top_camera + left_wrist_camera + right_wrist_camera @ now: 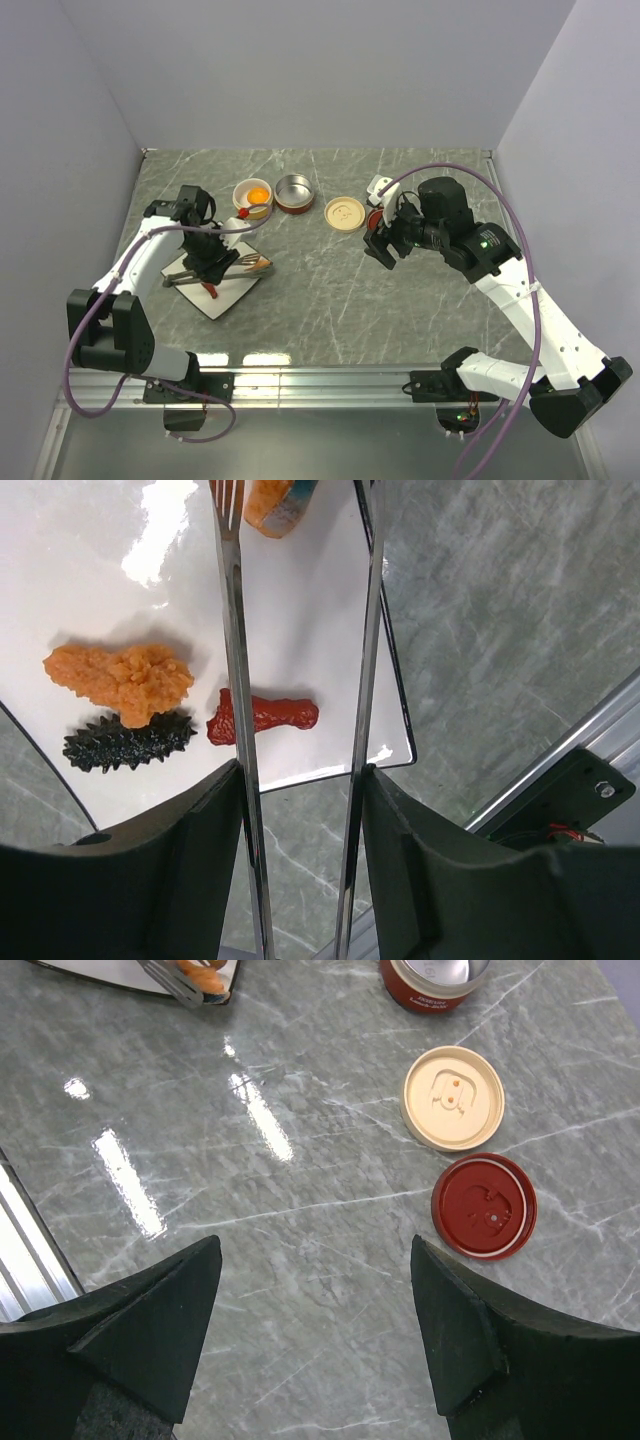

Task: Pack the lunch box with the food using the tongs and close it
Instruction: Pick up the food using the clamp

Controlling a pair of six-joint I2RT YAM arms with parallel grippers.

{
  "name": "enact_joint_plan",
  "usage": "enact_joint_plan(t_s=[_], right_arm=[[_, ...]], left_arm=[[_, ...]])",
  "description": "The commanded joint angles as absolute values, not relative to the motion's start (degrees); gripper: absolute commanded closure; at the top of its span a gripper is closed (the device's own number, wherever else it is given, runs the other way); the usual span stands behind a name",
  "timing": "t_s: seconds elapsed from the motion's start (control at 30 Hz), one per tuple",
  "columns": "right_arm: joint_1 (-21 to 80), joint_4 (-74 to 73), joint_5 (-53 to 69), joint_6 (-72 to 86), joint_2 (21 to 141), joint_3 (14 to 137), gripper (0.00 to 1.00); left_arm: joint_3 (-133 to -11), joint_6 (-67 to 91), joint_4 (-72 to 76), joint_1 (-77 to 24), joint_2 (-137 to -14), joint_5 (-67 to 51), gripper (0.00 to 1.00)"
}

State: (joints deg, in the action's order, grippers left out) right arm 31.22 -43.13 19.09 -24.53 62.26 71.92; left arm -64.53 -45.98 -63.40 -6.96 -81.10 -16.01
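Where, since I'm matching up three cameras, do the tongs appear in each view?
Top external: tongs left of centre, across the white plate, gripped by the left end effector.
Left wrist: two silver arms running up the middle, over the plate.
Right wrist: only a forked tip at the top-left edge.
Shared landmark: the white plate.

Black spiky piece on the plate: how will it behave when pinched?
The black spiky piece probably grips easily: its ridges should catch the thin tongs. On the glossy white plate it may slide if merely pushed. It touches the orange breaded piece, so that may shift too.
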Motion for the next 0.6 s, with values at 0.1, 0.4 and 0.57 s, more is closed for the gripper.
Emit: enact_joint_plan(t_s=[0.1,0.4,0.57], right_arm=[[30.94,-41.49,18.54,-24.70,60.38,71.63,0.17],[30.85,-41.48,18.54,-24.87,60.56,71.72,0.17],[30.85,-41.57,18.72,-24.70,60.65,71.72,0.17]], left_arm=[[-63.63,-43.24,-60.74,-7.73,-78.05,-13.71,0.46],[-63.63,-42.01,-62.66,-9.23,-76.82,-15.03,0.46],[-63.20,-41.40,-62.23,-10.02,-76.99,-14.76,0.45]])
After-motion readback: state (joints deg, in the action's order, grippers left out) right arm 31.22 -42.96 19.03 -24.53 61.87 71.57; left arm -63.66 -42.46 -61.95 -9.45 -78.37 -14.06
